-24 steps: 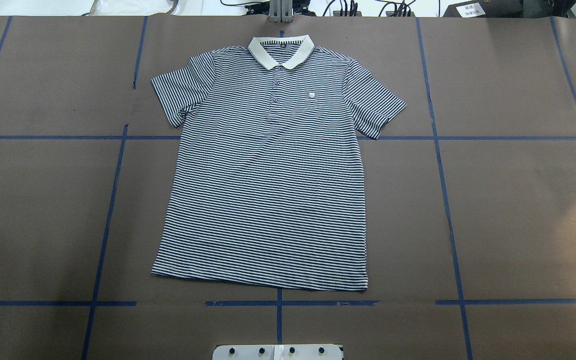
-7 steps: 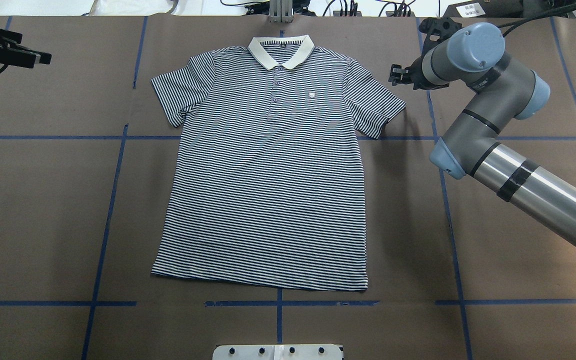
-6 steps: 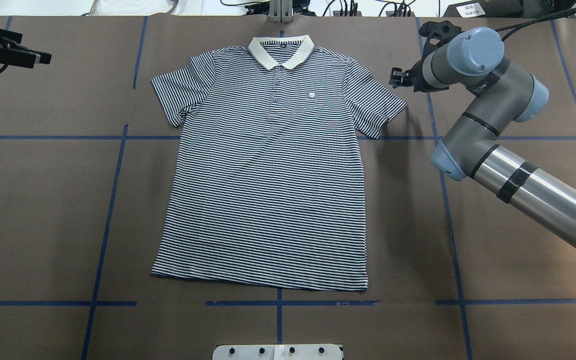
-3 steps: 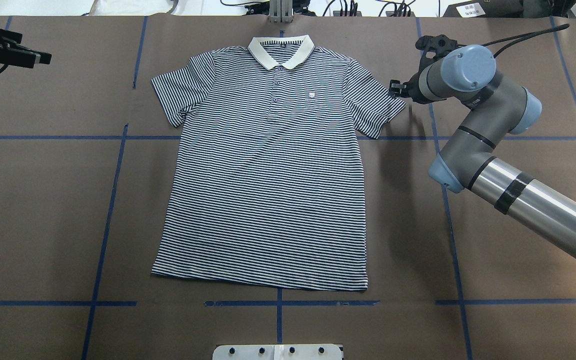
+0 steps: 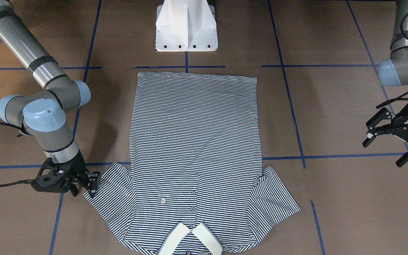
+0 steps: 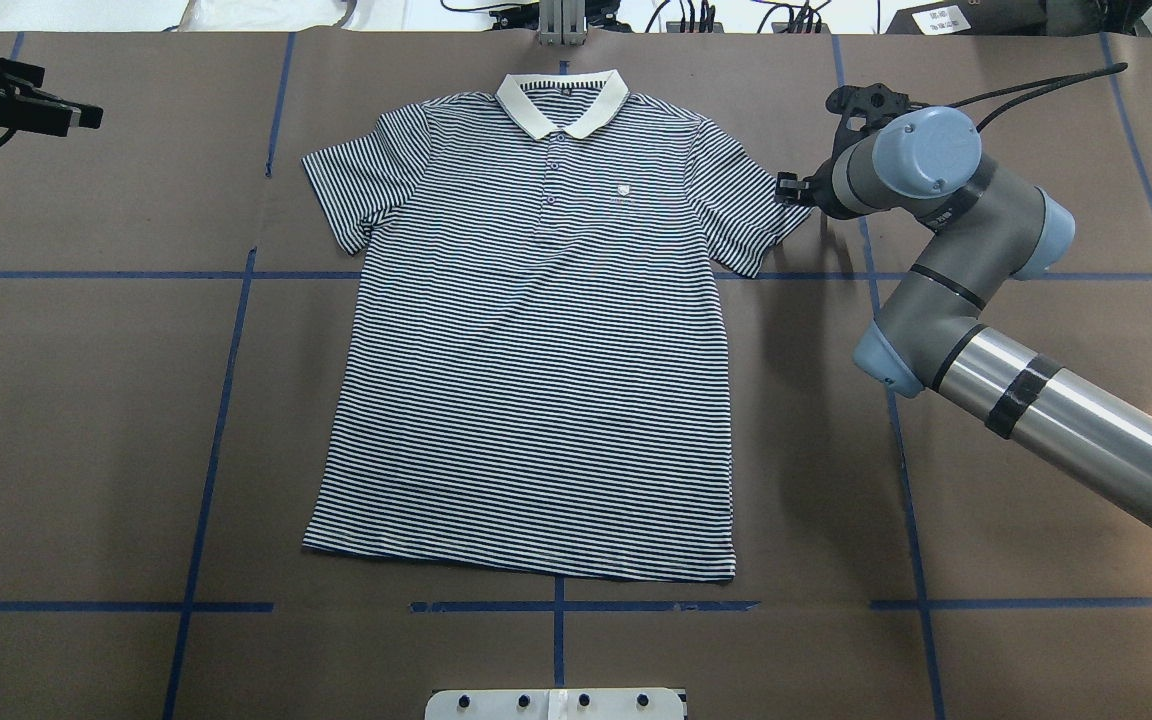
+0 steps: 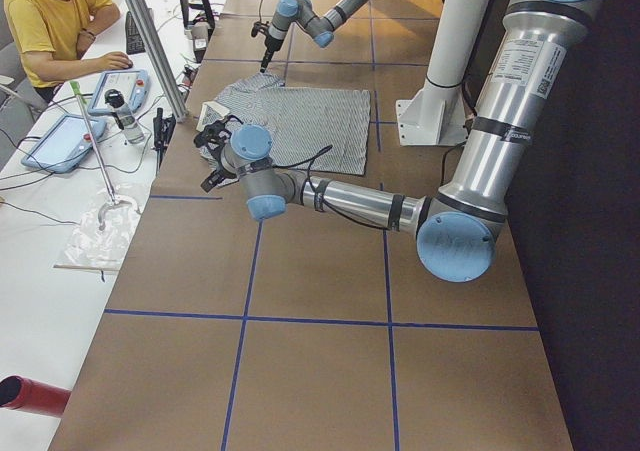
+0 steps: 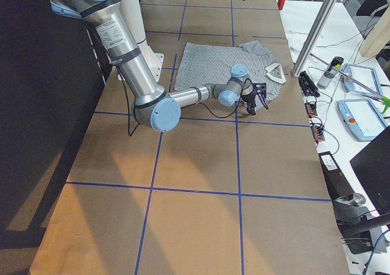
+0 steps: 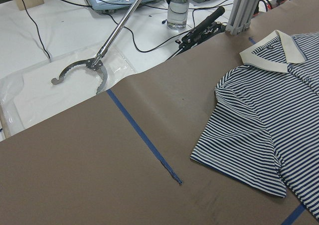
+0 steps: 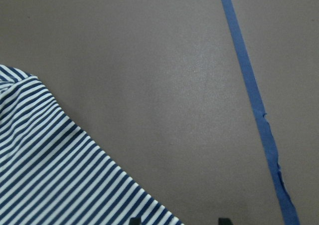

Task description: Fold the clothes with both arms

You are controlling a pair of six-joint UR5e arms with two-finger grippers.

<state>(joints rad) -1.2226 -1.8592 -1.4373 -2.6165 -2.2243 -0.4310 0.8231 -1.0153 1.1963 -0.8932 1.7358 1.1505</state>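
Where blue tape lines cross the table (image 6: 86,400), the shirt (image 6: 536,350) is spread flat, front up. The right gripper (image 5: 91,184) is set at the edge of one shirt sleeve, jaws parted. The left gripper (image 5: 384,151) is held well apart from the shirt's other sleeve, jaws spread wide.

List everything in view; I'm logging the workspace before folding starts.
polo shirt: one, navy-and-white striped, flat mid-table
table: one, brown, under the shirt
tape lines: several, blue, gridding the table
pedestal base: one, white, beyond the shirt's hem
water bottle: one, clear, on the side bench
tablets: two, light blue, same bench
person: one, yellow shirt, at that bench
right gripper: one, black, open at a sleeve's edge
left gripper: one, black, open over bare table
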